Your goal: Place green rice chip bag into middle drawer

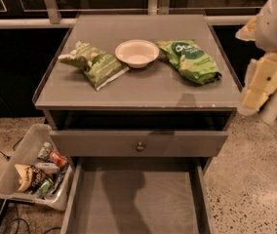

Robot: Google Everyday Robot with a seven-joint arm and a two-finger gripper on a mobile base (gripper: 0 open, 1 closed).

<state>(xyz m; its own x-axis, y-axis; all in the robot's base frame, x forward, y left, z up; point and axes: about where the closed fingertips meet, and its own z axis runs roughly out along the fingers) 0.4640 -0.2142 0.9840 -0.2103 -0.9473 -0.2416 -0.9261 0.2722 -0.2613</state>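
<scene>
Grey surface (143, 89) up top, carrying everything I care about. Below it the middle drawer (138, 199) stands pulled out, nothing in it yet, right under the shut knob drawer (139, 143).

The green bag (189, 60) lies flat on the right half of the surface, just beside the white bowl (137, 52) and well apart from the paler olive bag (93, 62) on the left. My read: it's light, puffy and full of air, with glossy film that'll slide and crinkle, and chips that'll crush if I clamp the belly. I'd take it gently by a crimped end seam, or pinch across a narrow edge.

The gripper (260, 84) hangs off the cabinet's right side, beyond the surface's edge near its front corner. It's angled downward, clear of the bag and carrying nothing I can see. It's fully open.
</scene>
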